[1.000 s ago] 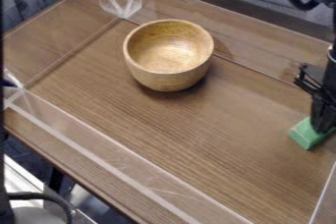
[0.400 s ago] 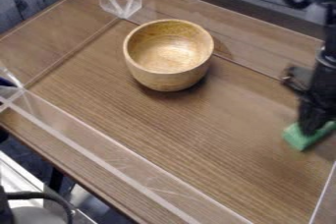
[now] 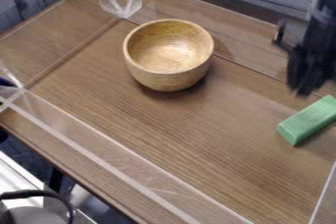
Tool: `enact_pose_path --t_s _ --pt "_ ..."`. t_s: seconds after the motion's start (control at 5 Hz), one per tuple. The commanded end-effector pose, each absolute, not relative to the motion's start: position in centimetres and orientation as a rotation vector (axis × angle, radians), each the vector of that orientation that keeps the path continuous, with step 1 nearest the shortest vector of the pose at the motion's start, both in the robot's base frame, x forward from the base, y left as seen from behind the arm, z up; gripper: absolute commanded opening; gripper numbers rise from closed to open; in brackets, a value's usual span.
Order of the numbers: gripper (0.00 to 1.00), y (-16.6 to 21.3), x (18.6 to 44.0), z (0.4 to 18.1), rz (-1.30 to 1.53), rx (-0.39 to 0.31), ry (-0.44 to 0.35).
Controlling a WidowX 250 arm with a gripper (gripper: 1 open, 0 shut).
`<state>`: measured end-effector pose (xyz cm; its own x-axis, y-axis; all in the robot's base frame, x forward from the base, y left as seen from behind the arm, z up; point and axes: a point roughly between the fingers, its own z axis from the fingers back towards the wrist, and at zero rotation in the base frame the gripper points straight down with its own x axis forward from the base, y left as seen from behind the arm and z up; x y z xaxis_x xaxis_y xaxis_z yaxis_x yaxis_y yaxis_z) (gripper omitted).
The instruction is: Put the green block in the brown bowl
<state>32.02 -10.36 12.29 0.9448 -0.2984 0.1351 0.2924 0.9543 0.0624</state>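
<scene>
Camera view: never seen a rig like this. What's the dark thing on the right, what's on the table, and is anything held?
There is only one picture, taken by a fixed camera looking down at the table from above and to one side. The dark, blurred shape at the right edge is the robot arm's gripper, a two-fingered clamp that points down. On the wooden table stand a round brown bowl, which is empty, and a green block lying flat near the right edge. The gripper hangs above the block with a gap between them, so it seems to hold nothing. The blur hides whether its jaws are open or shut.
</scene>
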Motion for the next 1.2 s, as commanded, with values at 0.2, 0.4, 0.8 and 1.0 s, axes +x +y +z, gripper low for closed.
enact_pose_path --t_s 0.2,0.4,0.8,1.0 --pt "0.00 -11.2 32.8 9.0 -0.289 0.079 -0.220" --pt "0.00 -12.1 33.3 8.6 -0.326 0.046 -0.231" --pt "0.00 -12.2 33.2 9.1 -0.366 0.022 -0.241" --pt "0.00 -11.8 32.7 8.4 -0.378 0.022 -0.225"
